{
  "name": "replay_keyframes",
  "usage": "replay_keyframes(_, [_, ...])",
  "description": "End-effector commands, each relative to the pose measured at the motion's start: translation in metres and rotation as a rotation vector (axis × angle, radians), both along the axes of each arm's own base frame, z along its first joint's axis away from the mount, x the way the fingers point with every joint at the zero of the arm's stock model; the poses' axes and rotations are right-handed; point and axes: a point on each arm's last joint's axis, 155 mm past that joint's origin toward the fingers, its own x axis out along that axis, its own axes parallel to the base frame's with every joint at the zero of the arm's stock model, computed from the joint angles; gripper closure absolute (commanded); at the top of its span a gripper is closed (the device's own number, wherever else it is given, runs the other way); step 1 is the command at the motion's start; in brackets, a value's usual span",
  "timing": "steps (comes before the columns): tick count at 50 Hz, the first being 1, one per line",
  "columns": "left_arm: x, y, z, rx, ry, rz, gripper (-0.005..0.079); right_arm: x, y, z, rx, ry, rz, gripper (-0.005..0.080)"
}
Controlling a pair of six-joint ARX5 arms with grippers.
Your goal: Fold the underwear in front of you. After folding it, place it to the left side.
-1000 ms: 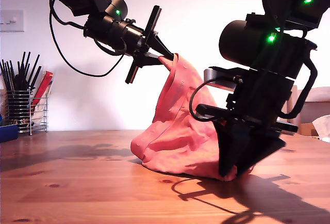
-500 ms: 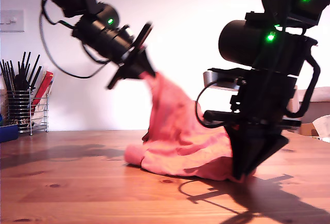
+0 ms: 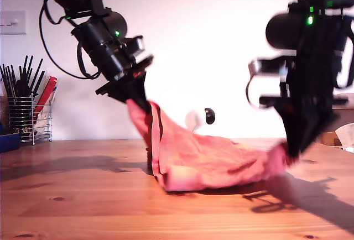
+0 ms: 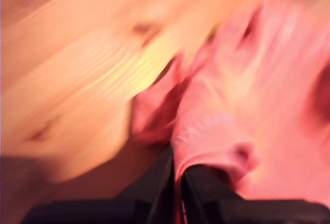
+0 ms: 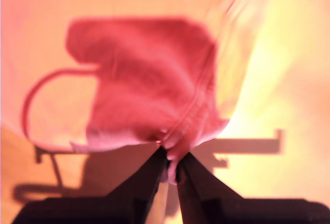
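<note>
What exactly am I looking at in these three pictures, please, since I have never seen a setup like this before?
These are two robot arms working over a wooden table. The wide picture comes from a camera standing off the arms; the two close, blurry ones come from cameras mounted on each arm's gripper, looking along its jaws. Between the arms hangs the underwear, a soft coral-red garment whose middle rests on the table. Each gripper is pinched shut on an edge of it; the other gripper shows the same. The blur keeps me from telling which wrist camera belongs to which arm. At the exterior view's left stands a wire basket of dark utensils.
</note>
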Motion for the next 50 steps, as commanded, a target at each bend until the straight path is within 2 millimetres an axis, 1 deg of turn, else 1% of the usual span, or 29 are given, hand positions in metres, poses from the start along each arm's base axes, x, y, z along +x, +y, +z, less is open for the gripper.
replay_keyframes(1, [0.0,0.005,-0.005,0.058,-0.028,-0.043,0.0764,-0.004,-0.003,-0.006,-0.013,0.026,0.009,0.0765])
replay_keyframes(5, [0.001,0.014,-0.008,0.119,-0.045,-0.059,0.0764,-0.006,-0.009,-0.007,-0.029,0.036,0.019,0.0765])
replay_keyframes(10, [-0.001,0.031,-0.015,0.215,-0.04,-0.053,0.0764,-0.004,-0.02,-0.008,-0.054,0.037,0.012,0.0765])
replay_keyframes(17, [-0.01,0.049,-0.022,0.294,0.004,-0.035,0.0764,0.003,-0.044,-0.007,-0.077,0.026,-0.039,0.0765])
replay_keyframes(25, [-0.02,0.06,-0.026,0.352,0.041,-0.049,0.0764,0.014,-0.062,-0.005,-0.069,-0.005,-0.092,0.0765])
replay_keyframes(28, [-0.027,0.059,-0.027,0.357,0.063,-0.057,0.0764,0.018,-0.064,-0.004,-0.065,-0.016,-0.099,0.0765])
replay_keyframes(32, [-0.038,0.054,-0.029,0.359,0.096,-0.069,0.0764,0.02,-0.06,-0.003,-0.047,-0.025,-0.095,0.0765])
replay_keyframes(35, [-0.047,0.047,-0.03,0.354,0.125,-0.075,0.0764,0.021,-0.053,-0.002,-0.009,-0.024,-0.097,0.0765])
replay_keyframes(38, [-0.056,0.038,-0.031,0.343,0.152,-0.074,0.0764,0.017,-0.04,-0.002,0.032,-0.01,-0.081,0.0765])
replay_keyframes(44, [-0.071,0.023,-0.033,0.331,0.189,-0.083,0.0764,0.003,-0.016,-0.005,0.075,0.039,-0.035,0.0765])
replay_keyframes(47, [-0.08,0.019,-0.036,0.341,0.211,-0.09,0.0764,0.0,-0.006,-0.005,0.068,0.037,0.01,0.0765])
replay_keyframes(50, [-0.087,0.02,-0.042,0.368,0.228,-0.102,0.0764,-0.003,0.003,-0.007,0.061,0.04,0.054,0.0765])
